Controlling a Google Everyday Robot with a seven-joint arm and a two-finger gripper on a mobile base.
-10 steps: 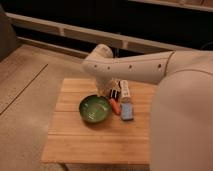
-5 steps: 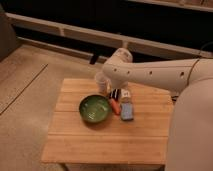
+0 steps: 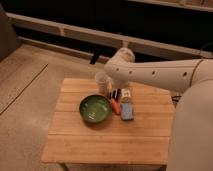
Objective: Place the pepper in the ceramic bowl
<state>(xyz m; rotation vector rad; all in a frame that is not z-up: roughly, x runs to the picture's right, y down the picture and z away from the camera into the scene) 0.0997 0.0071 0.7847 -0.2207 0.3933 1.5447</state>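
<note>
A: Where's the pepper (image 3: 115, 106)?
B: On bench (image 3: 100, 145), just right of green ceramic bowl (image 3: 94, 109), btw. bowl & blue block (image 3: 128, 112).
A: End effector (image 3: 119, 94)?
B: Well above pepper, near pale cup (image 3: 102, 81). Open or closed, can't tell.

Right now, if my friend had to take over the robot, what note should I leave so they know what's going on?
Tool: well above the wooden table, just behind the pepper, next to the pale cup.
Pepper: lying on the table, right beside the ceramic bowl, with the blue block on its other side.
Done: the arm has reached the pepper's spot.
Left: grab the pepper, lift it and put it in the bowl, which has no pepper in it yet.
</note>
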